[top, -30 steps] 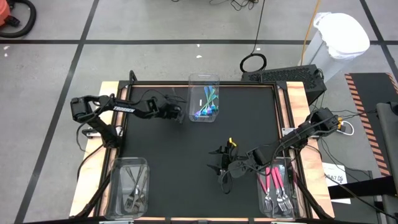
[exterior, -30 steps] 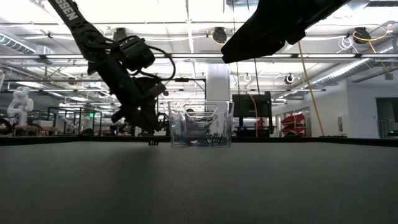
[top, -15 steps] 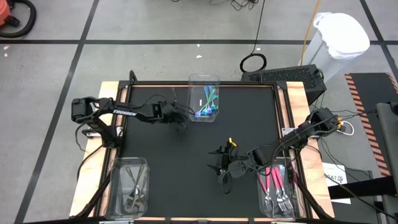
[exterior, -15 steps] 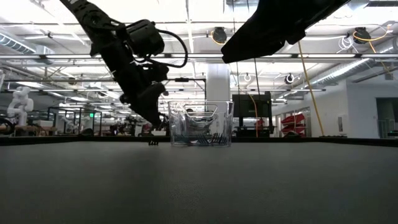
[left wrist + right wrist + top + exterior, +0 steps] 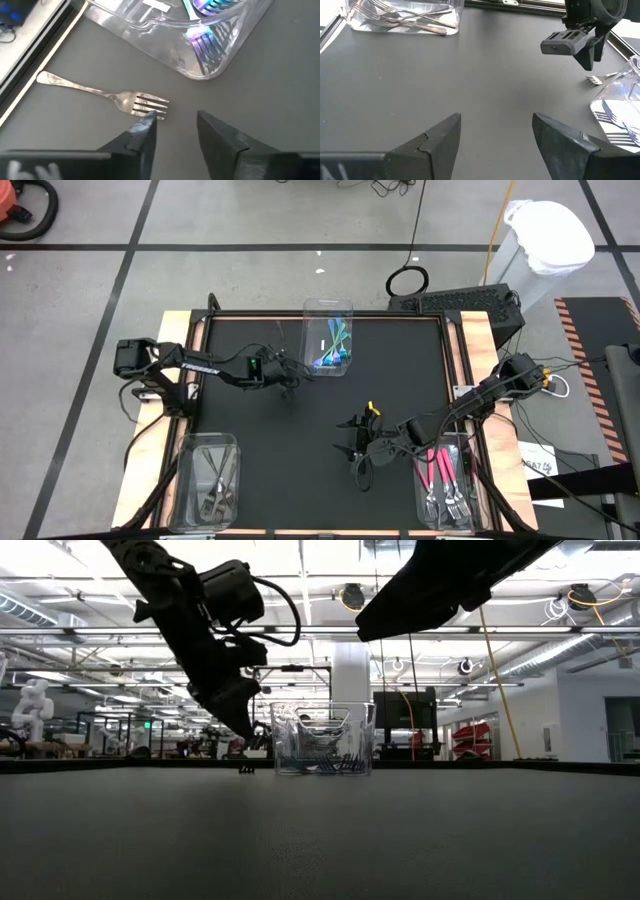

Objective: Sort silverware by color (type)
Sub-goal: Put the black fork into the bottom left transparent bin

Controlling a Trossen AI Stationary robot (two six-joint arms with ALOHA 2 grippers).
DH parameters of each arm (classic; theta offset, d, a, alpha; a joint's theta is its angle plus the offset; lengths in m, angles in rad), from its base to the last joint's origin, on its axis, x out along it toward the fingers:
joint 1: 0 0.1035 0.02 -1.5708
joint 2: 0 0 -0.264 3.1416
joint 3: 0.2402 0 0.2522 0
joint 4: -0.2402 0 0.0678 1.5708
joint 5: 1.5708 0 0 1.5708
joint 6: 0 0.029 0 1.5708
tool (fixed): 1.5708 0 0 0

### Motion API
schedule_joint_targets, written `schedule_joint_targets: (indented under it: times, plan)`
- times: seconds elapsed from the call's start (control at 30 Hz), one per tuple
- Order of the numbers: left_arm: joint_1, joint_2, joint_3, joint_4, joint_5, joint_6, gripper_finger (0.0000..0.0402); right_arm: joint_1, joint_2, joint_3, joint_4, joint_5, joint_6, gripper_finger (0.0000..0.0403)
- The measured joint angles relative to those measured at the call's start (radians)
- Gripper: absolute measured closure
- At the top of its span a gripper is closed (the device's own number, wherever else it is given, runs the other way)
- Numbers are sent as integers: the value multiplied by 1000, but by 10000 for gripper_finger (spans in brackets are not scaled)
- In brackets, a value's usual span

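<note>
Left wrist view, left tool (image 5: 175,131) parted, empty, silver fork (image 5: 102,95) near bin (image 5: 200,45) corner, apparently untouched.

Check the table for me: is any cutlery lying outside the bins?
Yes. One silver fork lies loose on the mat beside the bin of teal cutlery, not in any bin. The left gripper hovers open just above its prongs.
</note>
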Motion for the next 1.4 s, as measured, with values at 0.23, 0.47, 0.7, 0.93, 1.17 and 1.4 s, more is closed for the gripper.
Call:
schedule_joint_targets:
  times: [0.23,0.47,0.7,0.93,1.17,1.4]
  plan:
    - [1,48,1,13,-56,30,191,0,0,0,1,0,1,161]
    - [0,97,0,63,-94,112,182,0,-1,0,1,0,1,161]
    - [0,109,0,76,-118,153,182,0,-1,0,1,0,1,161]
    - [0,113,-7,89,-118,201,182,0,-1,0,1,0,1,161]
    - [1,166,-11,90,-191,310,182,0,-1,0,0,0,1,161]
    - [-1,221,-8,122,-215,347,182,0,-1,0,0,0,1,161]
